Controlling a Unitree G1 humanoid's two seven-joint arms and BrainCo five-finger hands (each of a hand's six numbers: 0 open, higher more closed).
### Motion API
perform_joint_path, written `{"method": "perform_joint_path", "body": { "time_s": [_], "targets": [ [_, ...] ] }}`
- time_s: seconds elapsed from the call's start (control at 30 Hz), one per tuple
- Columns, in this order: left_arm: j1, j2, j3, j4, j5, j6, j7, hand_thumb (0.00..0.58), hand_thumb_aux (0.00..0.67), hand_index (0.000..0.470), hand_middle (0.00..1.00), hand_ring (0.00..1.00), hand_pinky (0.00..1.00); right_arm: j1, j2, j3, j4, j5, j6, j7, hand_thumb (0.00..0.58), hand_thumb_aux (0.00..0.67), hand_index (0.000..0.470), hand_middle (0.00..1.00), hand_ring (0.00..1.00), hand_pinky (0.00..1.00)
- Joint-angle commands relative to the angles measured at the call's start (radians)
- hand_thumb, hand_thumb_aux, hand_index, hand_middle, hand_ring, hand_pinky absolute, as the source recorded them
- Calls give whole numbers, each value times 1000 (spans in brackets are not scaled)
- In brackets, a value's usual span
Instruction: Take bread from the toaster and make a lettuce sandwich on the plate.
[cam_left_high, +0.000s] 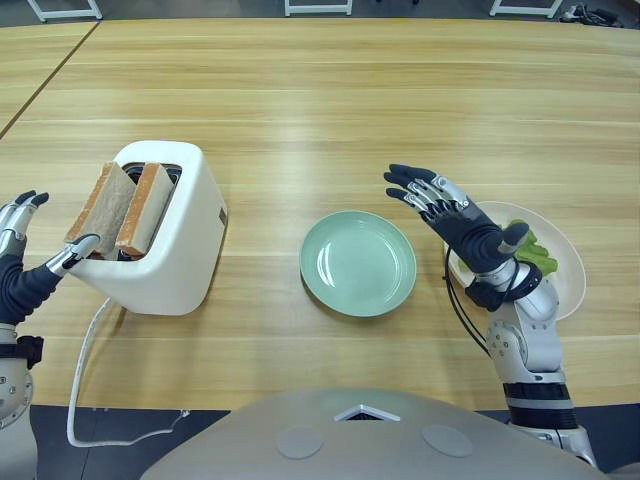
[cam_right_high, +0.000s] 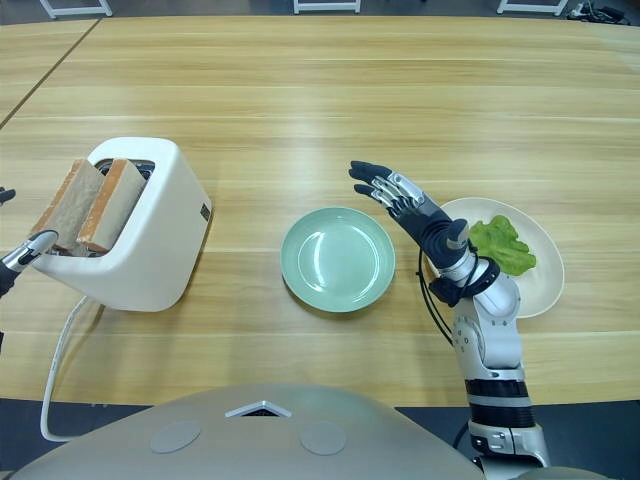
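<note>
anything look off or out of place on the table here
Nothing spilled or broken. The two bread slices lean toward the robot's left in the toaster rather than standing straight, and its cord trails off the front edge of the table. The green plate is bare; the lettuce sits on the cream plate.

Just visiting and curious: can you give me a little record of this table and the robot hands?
toaster: white, left side, two bread slices standing in its slots
green plate: centre, no food on it
cream plate: right, holds lettuce
left robot hand: open, beside the toaster, near the left slice
right robot hand: open, raised between the two plates
</note>
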Motion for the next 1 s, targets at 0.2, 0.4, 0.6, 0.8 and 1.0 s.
{"method": "perform_joint_path", "body": {
  "time_s": [0.2, 0.4, 0.6, 0.8, 1.0],
  "targets": [
    [-31, -20, -49, 29, 50, -27, -11, 132, 81, 57, 0, 0, 0, 4, 6, -2, -11, -11, 0, -4, 0, 0, 0, 0, 0, 0],
    [-49, -31, -59, 42, 57, -43, -9, 434, 334, 234, 0, 0, 0, 4, 5, -2, -11, -13, -1, -3, 0, 0, 0, 0, 0, 0],
    [-59, -36, -60, 46, 60, -54, -9, 470, 378, 265, 0, 0, 0, 4, 6, -1, -13, -15, 0, -5, 0, 0, 0, 0, 0, 0],
    [-69, -41, -52, 47, 59, -71, -1, 496, 415, 291, 0, 0, 0, 5, 6, 0, -14, -17, -2, -5, 0, 0, 0, 0, 0, 0],
    [-100, -47, -20, 44, 45, -117, 31, 580, 670, 470, 0, 0, 0, 4, 7, 2, -14, -21, -3, -8, 0, 0, 0, 0, 0, 0]
  ]
}}
